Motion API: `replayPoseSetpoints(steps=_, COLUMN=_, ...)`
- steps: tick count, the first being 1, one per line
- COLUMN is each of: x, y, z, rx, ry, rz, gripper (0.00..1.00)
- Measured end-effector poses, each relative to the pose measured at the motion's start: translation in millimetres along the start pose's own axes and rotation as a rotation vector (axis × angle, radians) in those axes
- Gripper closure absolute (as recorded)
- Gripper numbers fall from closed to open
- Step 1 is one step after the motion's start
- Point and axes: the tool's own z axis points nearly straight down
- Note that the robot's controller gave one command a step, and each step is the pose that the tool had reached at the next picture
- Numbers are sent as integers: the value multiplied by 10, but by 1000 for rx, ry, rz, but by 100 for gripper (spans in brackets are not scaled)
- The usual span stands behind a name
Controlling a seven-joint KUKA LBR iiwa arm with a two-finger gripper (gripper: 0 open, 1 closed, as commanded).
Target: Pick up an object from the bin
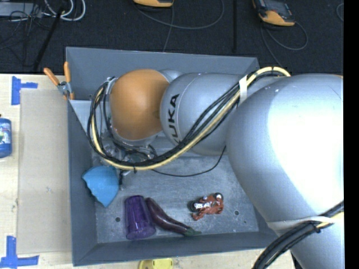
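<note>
The arm comes in from the right as a thick, smooth silver body, bends over the middle of the bin and points its wrist steeply down at the left half of the floor. A rounded, glossy orange cover caps the wrist. A bundle of black and yellow cables runs along the silver link, loops round the cover's left side and sags under it. The gripper shows as dark metal parts just below the cover, low over the grey floor. The cover and cables hide most of it, so whether it is spread or pressed together cannot be told, and nothing can be seen held in it. The nearest thing is a blue lump of matte, angular, crumpled shape. It lies just beside the gripper on its near-left side, close to the bin's left wall. Whether the two touch cannot be told. Nearer still, by the near wall, a translucent purple cup lies on its side. A long, curved, dark purple piece shaped like an aubergine lies against the cup's right side, with its thin end pointing right. To the right of these and apart from them, a small red, brown and white figure lies on the bare, dull metal floor.
</note>
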Motion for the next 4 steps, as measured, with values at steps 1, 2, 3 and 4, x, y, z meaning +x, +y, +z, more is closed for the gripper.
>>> replayPoseSetpoints(steps=1, x=2, y=-1, z=1, rx=0, ry=1, rz=1, gripper=100)
replayPoseSetpoints(steps=2, x=123, y=2, z=-873, rx=-12, ry=8, rz=18, gripper=100)
replayPoseSetpoints(steps=3, x=124, y=1, z=-873, rx=-12, ry=9, rz=20, gripper=100)
replayPoseSetpoints(steps=4, x=215, y=40, z=-1339, rx=-13, ry=17, rz=19, gripper=100)
